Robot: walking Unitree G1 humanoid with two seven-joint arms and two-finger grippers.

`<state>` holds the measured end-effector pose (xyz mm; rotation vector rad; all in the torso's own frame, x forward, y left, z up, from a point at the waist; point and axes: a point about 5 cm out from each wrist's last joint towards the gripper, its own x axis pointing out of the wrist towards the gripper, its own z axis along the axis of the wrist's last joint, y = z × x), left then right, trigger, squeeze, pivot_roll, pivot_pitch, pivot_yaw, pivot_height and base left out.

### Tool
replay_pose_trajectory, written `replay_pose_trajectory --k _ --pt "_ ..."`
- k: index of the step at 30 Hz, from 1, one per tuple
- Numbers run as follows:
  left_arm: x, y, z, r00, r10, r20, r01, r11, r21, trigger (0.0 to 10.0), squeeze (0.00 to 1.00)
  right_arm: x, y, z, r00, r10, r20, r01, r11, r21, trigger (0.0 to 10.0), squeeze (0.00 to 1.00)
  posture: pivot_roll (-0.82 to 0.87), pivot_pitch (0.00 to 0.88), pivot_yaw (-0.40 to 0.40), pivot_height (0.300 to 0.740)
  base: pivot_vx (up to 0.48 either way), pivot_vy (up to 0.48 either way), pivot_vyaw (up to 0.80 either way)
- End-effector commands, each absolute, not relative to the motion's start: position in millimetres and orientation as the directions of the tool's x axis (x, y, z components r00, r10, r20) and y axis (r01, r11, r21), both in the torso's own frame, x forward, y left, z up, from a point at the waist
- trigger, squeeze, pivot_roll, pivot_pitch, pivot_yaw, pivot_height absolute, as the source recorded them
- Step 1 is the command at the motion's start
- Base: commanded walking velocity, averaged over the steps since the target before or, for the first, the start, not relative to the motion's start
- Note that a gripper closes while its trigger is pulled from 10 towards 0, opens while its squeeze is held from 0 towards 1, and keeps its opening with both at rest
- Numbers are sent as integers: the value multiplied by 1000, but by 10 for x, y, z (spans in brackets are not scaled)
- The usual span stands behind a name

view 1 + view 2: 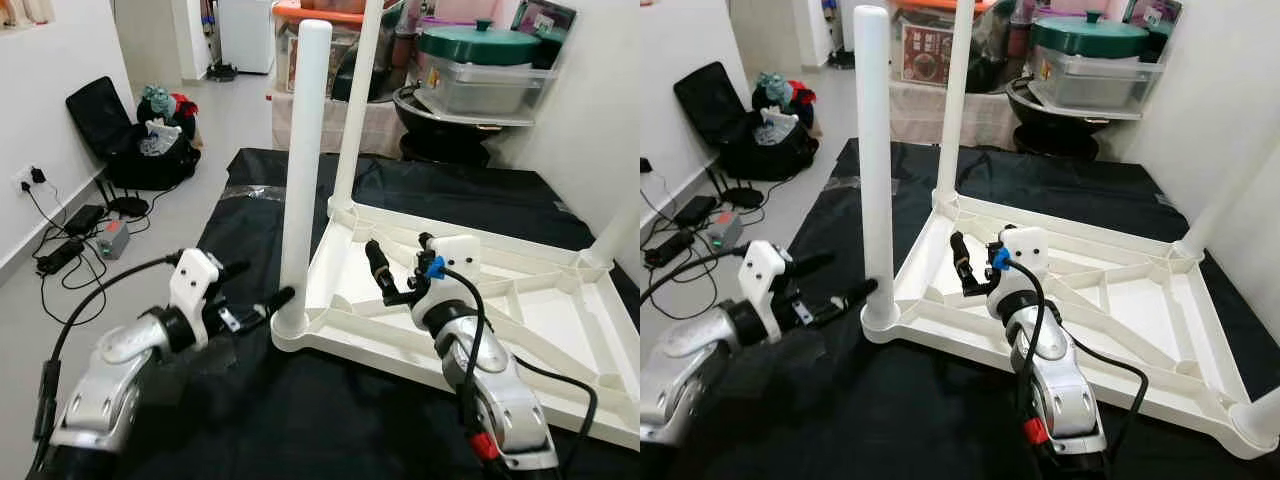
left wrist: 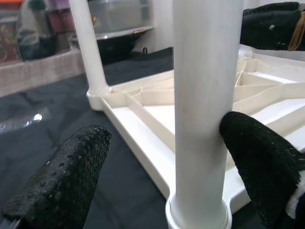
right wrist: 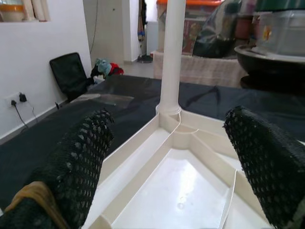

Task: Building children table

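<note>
On a table covered in black cloth, the upturned white children's table (image 1: 520, 310) lies legs-up. Its near-corner leg (image 1: 303, 170) stands vertical just ahead of the left gripper's (image 1: 258, 288) wide-spread fingers, one pad (image 2: 257, 157) touching it. Further off, the right gripper (image 1: 398, 268) hovers open-jawed over the underside, facing the far leg (image 3: 171, 57).

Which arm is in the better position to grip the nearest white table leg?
Left. The left gripper is open in front of the nearest leg, one finger touching. The right gripper hangs over the tabletop.
</note>
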<state>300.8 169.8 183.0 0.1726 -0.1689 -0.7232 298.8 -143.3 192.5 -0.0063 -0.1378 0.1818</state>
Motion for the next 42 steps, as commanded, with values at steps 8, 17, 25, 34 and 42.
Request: replay_pose_trajectory --k 8,17,25,34,42 --pt "3179 1675 1774 715 -697 49 677 709 200 10000 0 2998 -1463 1912 978 150 144 -149 989 -16 10000 0 71 0 -69 740 0 0 0" --pt "3144 1561 1742 645 -764 28 747 638 189 10000 0 2994 -1467 1904 979 138 151 -137 990 -12 10000 0 71 0 -62 740 0 0 0" --pt "3242 1486 1722 656 -754 43 736 651 188 10000 0 3003 -1449 1899 978 140 153 -140 990 -14 10000 0 71 0 -57 740 0 0 0" --pt "3469 1348 1698 699 -711 75 701 702 127 10000 0 3003 -1462 1908 979 122 166 -123 992 -7 10000 0 57 0 -42 740 0 0 0" --pt "3497 1081 1635 606 -795 37 787 606 117 10000 0 3007 -1479 1920 979 101 178 -103 995 1 10000 0 43 0 -28 740 0 0 0"
